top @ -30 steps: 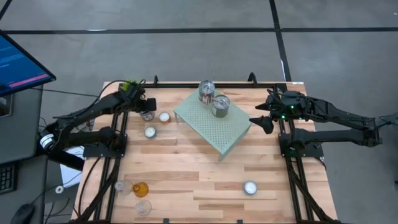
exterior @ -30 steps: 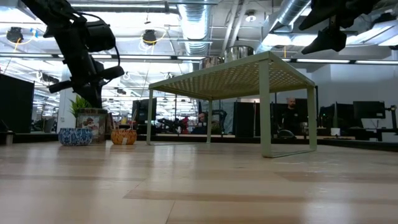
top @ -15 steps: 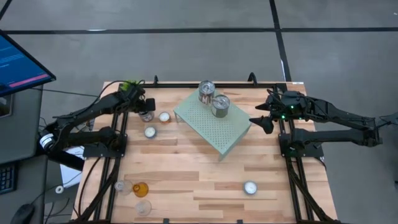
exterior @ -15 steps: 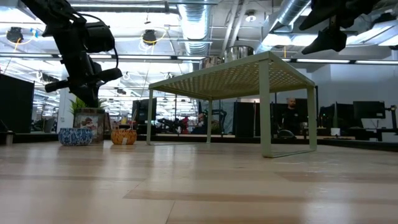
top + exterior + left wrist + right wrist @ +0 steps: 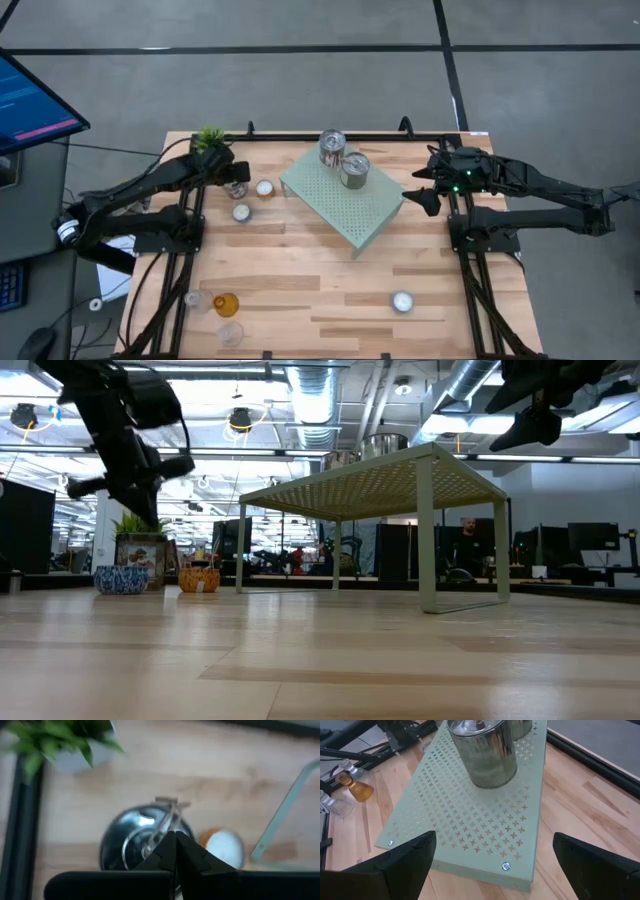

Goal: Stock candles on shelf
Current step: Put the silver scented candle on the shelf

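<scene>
- Toward the far-left corner of the bench (image 5: 300, 260), the left tool (image 5: 236, 177) hangs over a silver tin (image 5: 131, 840); its fingers (image 5: 176, 851) are clenched tight, tips pressed together, nothing between them.
- Left wrist view: fingertips sit just above the tin's lid. Whether they touch the lid cannot be told.
- Just beside that tin, a white tealight (image 5: 264, 187) on the wood; a second tealight (image 5: 241, 212) lies a little nearer the front.
- Small green potted plant (image 5: 209, 137) stands at the far-left edge, close behind the left tool.
- Mint-green perforated shelf (image 5: 355, 212) sits mid-bench, turned at an angle. Two silver tins on its far end: one (image 5: 332, 146) at the corner, the other (image 5: 354, 169) just beside it, apparently touching.
- Right tool (image 5: 424, 187) hovers off the shelf's right side, above the bench, fingers (image 5: 405, 860) spread wide and released, gripping nothing. Right wrist view looks down over the shelf top to the nearer tin.
- Front-left corner of the bench: an amber glass holder (image 5: 227, 304) between two clear glass holders, (image 5: 198, 299) and (image 5: 230, 333), all near one another.
- Front right: a lone tealight (image 5: 402, 301), well apart from the rest.
</scene>
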You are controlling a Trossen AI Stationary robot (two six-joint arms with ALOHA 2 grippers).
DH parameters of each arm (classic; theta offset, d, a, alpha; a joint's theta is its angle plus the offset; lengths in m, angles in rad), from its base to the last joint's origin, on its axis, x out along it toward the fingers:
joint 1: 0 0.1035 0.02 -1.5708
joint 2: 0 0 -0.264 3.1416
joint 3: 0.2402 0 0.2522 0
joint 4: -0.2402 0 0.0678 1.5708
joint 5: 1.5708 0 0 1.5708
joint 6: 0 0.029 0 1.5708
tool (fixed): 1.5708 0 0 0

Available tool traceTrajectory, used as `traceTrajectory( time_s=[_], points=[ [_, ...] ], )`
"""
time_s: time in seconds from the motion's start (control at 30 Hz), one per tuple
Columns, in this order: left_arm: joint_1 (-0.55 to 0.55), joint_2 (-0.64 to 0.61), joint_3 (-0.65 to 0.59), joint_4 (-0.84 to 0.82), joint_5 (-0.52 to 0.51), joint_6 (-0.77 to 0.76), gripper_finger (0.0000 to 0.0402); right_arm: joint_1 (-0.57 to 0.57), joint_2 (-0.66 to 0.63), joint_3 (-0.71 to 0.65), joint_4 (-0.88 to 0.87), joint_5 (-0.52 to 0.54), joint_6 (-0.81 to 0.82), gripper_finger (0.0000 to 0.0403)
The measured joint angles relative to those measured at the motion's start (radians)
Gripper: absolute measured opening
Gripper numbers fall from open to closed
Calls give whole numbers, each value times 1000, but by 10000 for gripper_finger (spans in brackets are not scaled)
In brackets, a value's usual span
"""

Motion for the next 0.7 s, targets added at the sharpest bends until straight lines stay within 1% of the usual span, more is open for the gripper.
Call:
traceTrajectory(
  time_s=[0.1, 0.23, 0.3, 0.43, 0.5, 0.6, 0.7],
  points=[
    [-20, -63, 0, 0, -93, -23, 1, 0, 0, 0, 0, 0, 0, 390],
    [-46, -85, -9, 12, -169, -25, 1, 0, 0, 0, 0, 0, 0, 390],
    [-63, -81, -50, 45, -179, -38, 1, 0, 0, 0, 0, 0, 0, 390],
    [-110, -74, -166, 169, -183, -112, 1, 0, 0, 0, 0, 0, 0, 390],
    [-134, -78, -209, 210, -202, -148, 1, 0, 0, 0, 0, 0, 0, 390],
    [-182, -86, -236, 205, -197, -182, 1, 0, 0, 0, 0, 0, 0, 390],
    [-235, -103, -237, 211, -217, -205, 1, 0, 0, 0, 1, 0, 0, 390]
  ],
)
